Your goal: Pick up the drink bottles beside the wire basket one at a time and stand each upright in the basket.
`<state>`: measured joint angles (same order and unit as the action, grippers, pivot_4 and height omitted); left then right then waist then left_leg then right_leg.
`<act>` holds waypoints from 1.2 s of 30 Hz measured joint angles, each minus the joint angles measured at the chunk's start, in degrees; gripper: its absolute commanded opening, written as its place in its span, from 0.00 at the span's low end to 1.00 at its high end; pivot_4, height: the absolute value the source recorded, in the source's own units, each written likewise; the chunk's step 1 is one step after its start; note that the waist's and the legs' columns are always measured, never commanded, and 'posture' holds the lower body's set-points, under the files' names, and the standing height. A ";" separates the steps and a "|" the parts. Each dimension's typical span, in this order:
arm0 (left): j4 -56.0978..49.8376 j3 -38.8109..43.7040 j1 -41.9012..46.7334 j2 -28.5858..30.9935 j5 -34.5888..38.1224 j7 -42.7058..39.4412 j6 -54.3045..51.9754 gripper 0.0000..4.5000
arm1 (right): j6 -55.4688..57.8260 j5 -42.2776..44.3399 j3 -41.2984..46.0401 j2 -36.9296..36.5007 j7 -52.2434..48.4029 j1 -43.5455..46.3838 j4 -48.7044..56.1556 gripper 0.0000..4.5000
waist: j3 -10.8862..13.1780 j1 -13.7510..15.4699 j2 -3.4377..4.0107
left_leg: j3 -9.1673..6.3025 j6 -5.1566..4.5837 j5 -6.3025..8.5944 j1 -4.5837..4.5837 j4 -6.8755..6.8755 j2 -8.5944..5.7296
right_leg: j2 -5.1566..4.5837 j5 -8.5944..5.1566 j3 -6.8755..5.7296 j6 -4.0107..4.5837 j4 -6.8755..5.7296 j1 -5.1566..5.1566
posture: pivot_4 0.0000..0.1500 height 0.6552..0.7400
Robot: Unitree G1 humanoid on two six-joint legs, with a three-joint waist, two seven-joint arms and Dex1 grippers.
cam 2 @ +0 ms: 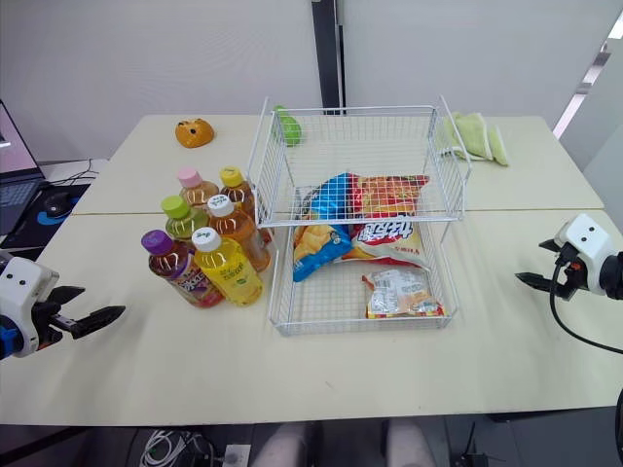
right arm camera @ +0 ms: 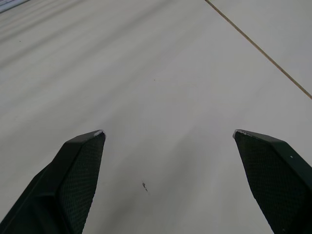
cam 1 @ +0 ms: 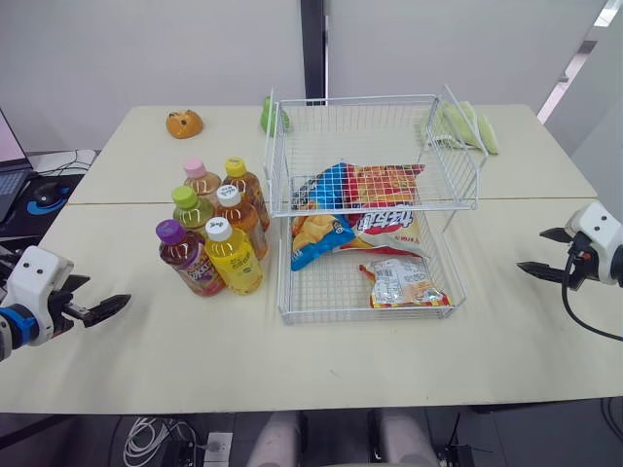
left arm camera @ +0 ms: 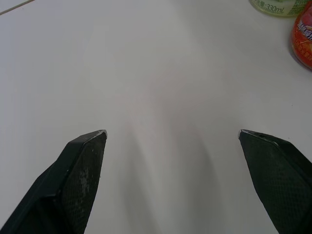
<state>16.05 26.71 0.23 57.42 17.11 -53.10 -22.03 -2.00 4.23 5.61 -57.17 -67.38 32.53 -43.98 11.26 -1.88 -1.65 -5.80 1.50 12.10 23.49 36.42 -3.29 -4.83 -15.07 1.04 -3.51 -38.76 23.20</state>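
Left tool (cam 1: 109, 290) (spread wide) hovers seemingly above table (cam 1: 389, 360), near bottles (cam 1: 234, 258)

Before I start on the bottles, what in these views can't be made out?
Pink-capped bottle and yellow-capped bottle, head views: lower bodies hidden by the green-capped bottle and amber white-capped bottle.
Green object behind the wire basket, head views: partly screened by the wires; what it is, unclear.
Red-labelled bottle and pale bottle, left wrist view: cut off by the picture's edge; caps unseen.
Bottle labels, head views: too small to read.
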 measured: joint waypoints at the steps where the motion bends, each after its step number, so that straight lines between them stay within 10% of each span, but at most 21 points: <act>1: 0.00 0.00 0.00 0.00 0.00 0.00 0.00 1.00 | 0.00 0.00 0.00 0.00 0.00 0.00 0.00 1.00 | 0.00 0.00 0.00 | 0.00 0.00 0.00 0.00 0.00 0.00 | 0.00 0.00 0.00 0.00 0.00 0.00 | 1.00 1.00; 36: -0.66 5.01 0.26 -2.11 6.74 -2.55 0.63 1.00 | -4.88 5.48 6.50 0.00 1.63 -5.49 -2.85 1.00 | 0.00 0.03 0.00 | 0.01 0.00 0.00 -0.02 -0.02 -0.01 | -0.03 0.00 0.02 0.00 0.00 -0.02 | 1.00 1.00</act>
<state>15.39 31.72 0.49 55.31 23.86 -55.65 -21.40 -6.88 9.71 12.11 -57.17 -65.75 27.03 -46.84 11.26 -1.85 -1.65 -5.79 1.50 12.10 23.47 36.40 -3.30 -4.85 -15.07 1.05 -3.51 -38.76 23.18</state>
